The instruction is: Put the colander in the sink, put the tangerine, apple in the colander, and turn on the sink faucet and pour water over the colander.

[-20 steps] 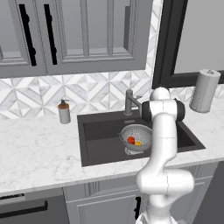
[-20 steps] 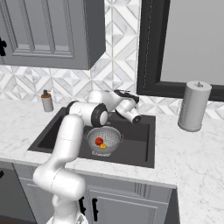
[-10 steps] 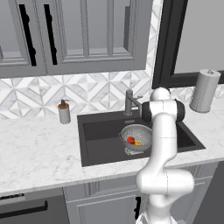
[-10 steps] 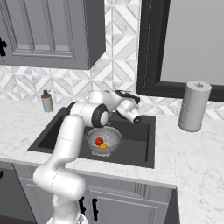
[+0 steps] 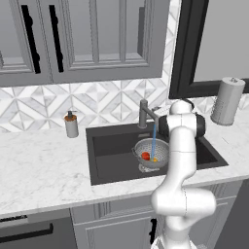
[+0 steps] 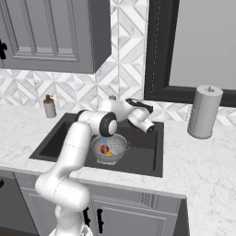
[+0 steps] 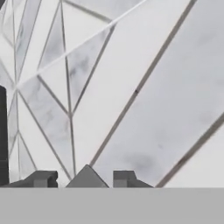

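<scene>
Marble countertop [image 5: 44, 170], dark sink [image 5: 114, 146] at back edge. Water streamed from faucet [image 5: 144, 113] into colander [image 5: 151, 154] holding apple [image 5: 145, 156], tangerine [image 5: 154, 159]. Hand [image 7: 83, 179] narrow, empty.

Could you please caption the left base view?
Water streams from the sink faucet into the colander holding apple and tangerine.

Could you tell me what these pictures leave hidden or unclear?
- Sink faucet lever: left base view, the arm covers its right side.
- Apple: right base view, partly covered by the water stream.
- Sink drain: covered by the colander.
- Gripper: hand view, tips cut off; nothing visibly held.
</scene>
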You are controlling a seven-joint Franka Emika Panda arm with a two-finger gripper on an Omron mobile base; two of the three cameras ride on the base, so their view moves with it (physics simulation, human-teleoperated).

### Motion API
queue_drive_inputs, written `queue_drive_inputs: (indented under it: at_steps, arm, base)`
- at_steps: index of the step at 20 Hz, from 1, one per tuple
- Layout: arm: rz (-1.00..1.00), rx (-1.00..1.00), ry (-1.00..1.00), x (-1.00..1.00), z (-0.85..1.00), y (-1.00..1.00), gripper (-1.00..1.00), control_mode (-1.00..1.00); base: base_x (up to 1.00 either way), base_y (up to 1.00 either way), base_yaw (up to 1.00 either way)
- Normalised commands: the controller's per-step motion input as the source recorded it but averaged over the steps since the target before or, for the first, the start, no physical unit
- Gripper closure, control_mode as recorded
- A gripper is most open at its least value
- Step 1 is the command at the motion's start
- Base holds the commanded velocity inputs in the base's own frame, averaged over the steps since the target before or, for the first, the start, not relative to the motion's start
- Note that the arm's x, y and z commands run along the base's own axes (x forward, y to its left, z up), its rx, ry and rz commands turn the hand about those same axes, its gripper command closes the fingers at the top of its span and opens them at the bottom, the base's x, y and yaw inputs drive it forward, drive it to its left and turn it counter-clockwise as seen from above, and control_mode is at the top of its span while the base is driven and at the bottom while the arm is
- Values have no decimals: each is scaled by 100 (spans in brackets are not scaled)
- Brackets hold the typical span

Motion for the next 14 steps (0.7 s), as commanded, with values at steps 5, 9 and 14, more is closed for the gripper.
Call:
queue_drive_inputs:
  at_steps: [5,9,14]
  arm:
    - [0,0,0,0,-37,-67,100,-100]
    - [0,0,3,-27,-12,-43,100,-100]
    - [-2,-4,4,-26,-1,-20,100,-100]
  base:
    - [0,0,0]
    - [0,0,0]
    - [0,0,0]
